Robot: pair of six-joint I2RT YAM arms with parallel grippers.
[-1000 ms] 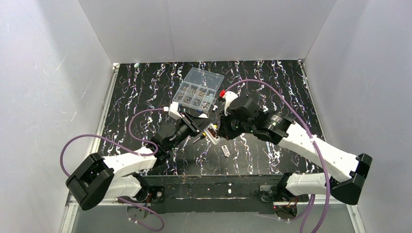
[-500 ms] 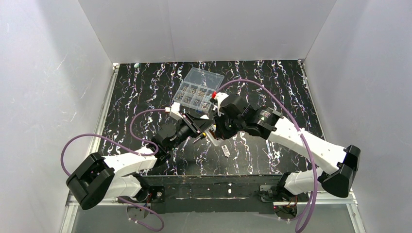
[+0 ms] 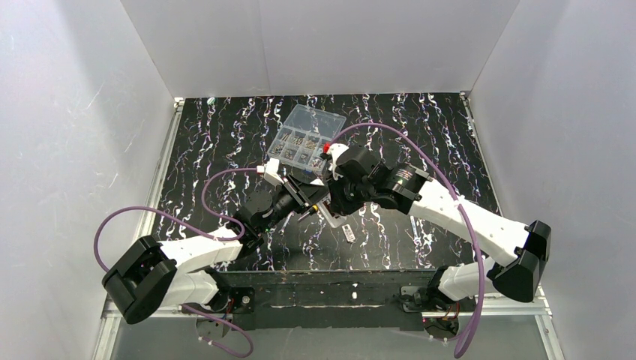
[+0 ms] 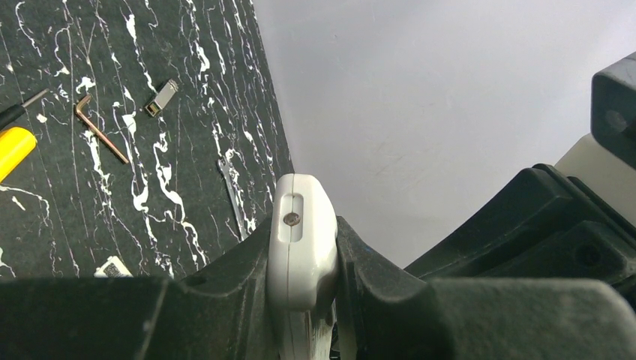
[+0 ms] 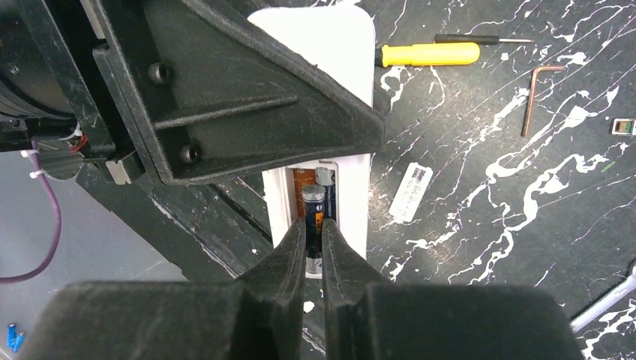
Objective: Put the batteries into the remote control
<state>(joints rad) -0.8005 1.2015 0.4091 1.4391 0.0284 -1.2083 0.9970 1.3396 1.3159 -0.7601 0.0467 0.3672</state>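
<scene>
Left arm (image 3: pixel 196 251): white link shells, black joint housings, bulky black elbow block at 8 o'clock in top view. Right arm (image 3: pixel 480 223): same white-and-black build, with red cap (image 3: pixel 327 148) on white wrist piece. Purple cable (image 3: pixel 112 223) loops along each arm. Left gripper (image 4: pixel 302 259) and right gripper (image 5: pixel 315 238): matte black, grainy plastic fingers. Two black screws (image 5: pixel 157 73) sunk in left gripper's ribbed side.

Overhead; wrist close-ups on remote control (image 5: pixel 352 217)

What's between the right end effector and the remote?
A battery, pinched by the right end effector over the remote control's open bay. Shows in the right wrist view.
</scene>
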